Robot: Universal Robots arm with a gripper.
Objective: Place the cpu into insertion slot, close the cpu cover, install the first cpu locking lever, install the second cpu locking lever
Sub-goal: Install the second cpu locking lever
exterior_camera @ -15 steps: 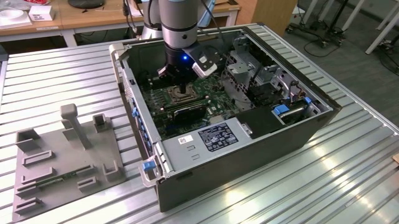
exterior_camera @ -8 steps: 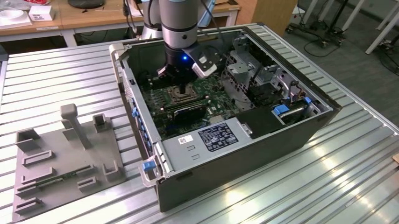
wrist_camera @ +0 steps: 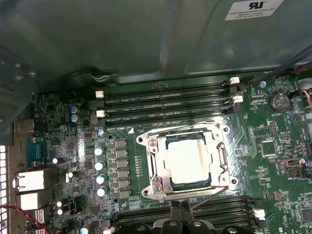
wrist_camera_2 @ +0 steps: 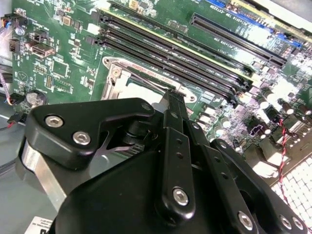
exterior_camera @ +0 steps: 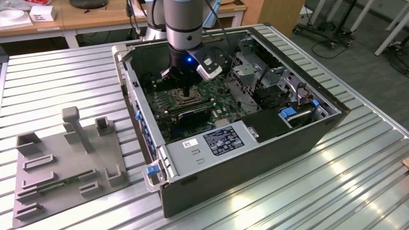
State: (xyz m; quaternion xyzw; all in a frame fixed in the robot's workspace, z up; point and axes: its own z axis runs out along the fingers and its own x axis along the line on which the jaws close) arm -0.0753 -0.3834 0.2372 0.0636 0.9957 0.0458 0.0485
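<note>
Green motherboard point(wrist_camera: 253, 126) with black memory slots point(wrist_camera: 165, 105), white clips on their ends. Pale tan-silver cpu point(wrist_camera: 187, 163) under a shiny silver cover point(wrist_camera: 161, 183). Gripper point(wrist_camera_2: 173, 105) is matte black, silver screws. Case point(exterior_camera: 255, 163) dark grey, blue tabs; table point(exterior_camera: 57, 86) ribbed silver.

Ribbed metal table point(exterior_camera: 51, 76); wooden desks point(exterior_camera: 96, 19) behind; possibly grey floor point(exterior_camera: 357, 52).

memory slots point(wrist_camera: 165, 105) flanking insertion slot point(wrist_camera: 187, 161)

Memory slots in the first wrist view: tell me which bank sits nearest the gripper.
The bank of memory slots directly by the gripper, just beyond the cpu cover. The other bank lies on the far side of the socket.
</note>
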